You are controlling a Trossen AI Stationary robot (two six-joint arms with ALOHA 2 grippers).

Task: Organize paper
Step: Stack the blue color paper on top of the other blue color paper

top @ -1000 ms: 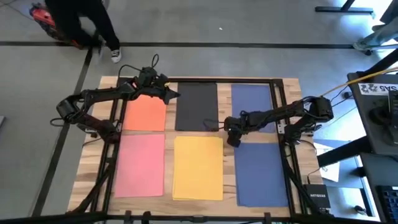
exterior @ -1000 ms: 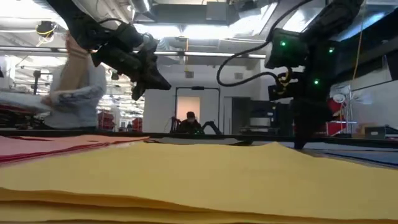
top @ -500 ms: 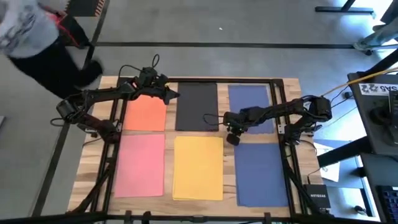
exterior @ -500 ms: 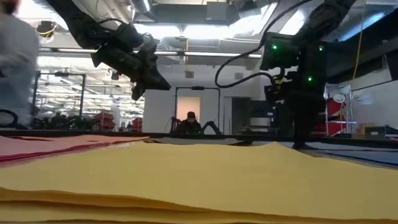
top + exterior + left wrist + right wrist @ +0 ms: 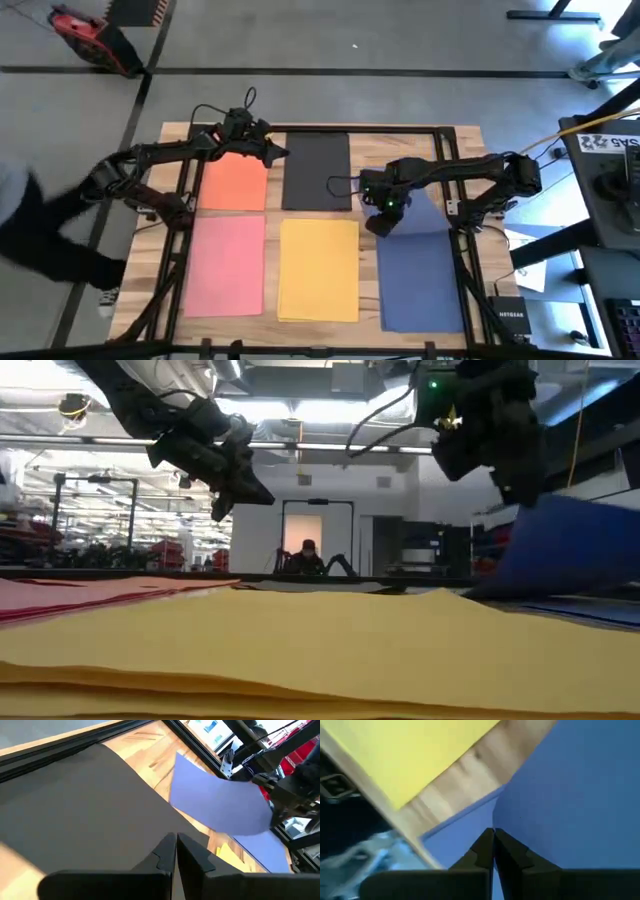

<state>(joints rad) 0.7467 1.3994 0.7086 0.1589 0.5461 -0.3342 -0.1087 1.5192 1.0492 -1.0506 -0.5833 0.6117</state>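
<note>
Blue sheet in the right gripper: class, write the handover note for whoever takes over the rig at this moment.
Right gripper: shut on the far blue sheet, lifted at one end over the near blue sheet.
Left gripper: shut, empty, raised at the far edge between orange sheet and black sheet.
Lying flat: orange, black, pink sheet, yellow sheet.
Left: probably stack the lifted blue sheet on the near one.

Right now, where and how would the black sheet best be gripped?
Probably at its near edge by the yellow sheet: the black sheet lies flat, so a gripper would come down from above and pinch that exposed border. The right gripper is busy lifting a blue sheet.
</note>
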